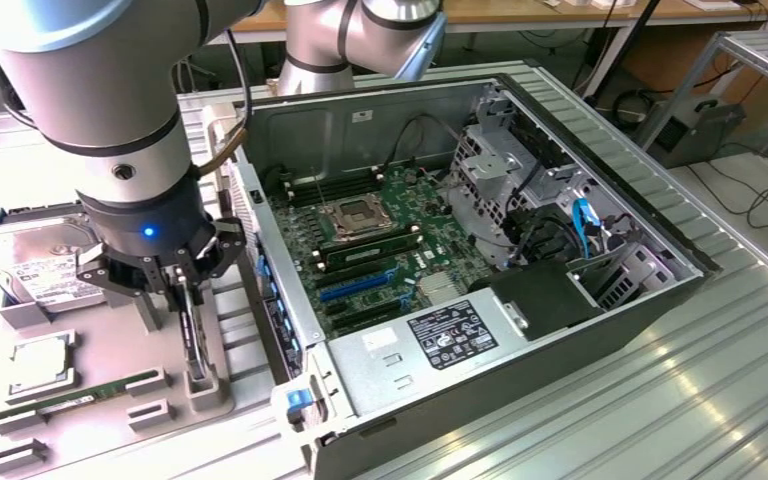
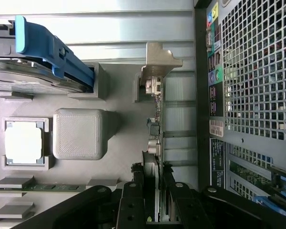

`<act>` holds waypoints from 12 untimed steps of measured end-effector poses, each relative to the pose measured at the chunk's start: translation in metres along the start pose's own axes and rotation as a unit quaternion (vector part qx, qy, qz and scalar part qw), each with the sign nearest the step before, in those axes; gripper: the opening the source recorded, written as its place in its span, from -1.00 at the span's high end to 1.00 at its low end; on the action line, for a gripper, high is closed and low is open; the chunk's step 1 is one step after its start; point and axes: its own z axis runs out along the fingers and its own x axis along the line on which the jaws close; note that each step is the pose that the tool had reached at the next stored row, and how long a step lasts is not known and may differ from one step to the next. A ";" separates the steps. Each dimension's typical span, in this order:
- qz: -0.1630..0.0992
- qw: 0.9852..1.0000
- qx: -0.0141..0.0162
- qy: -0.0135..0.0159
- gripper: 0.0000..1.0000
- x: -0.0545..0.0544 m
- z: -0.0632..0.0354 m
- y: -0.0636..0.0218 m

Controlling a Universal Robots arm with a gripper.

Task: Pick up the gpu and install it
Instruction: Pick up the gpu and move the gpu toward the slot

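The gpu (image 1: 193,335) is a thin black card standing on edge in a slot of the grey parts holder (image 1: 224,400), on the exterior view's left, beside the open computer case (image 1: 624,170). My gripper (image 1: 181,295) is lowered straight over the gpu, one finger on each face of the card. In the wrist view the gpu (image 2: 154,124) runs edge-on away from my gripper (image 2: 152,200). Its silver bracket (image 2: 158,59) rests in the holder's far block. The black fingers (image 2: 133,205) press against both sides of the card, so the gripper is shut on it.
The motherboard (image 1: 371,250) lies inside the case with blue expansion slots (image 1: 357,285) near its lower edge. On the holder sit a hard drive (image 1: 31,255), a processor chip (image 1: 40,358) and a green memory stick (image 1: 77,393). The case's rear grille (image 2: 257,71) stands close beside the gpu.
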 end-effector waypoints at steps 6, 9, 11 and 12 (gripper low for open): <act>0.000 1.000 0.000 0.000 0.48 0.000 -0.0036 0.0002; 0.000 1.000 0.000 0.000 0.48 0.000 -0.0058 0.0003; 0.000 1.000 0.000 0.000 0.48 0.000 -0.0168 0.0008; 0.000 1.000 0.000 0.000 0.48 -0.001 -0.0250 0.0012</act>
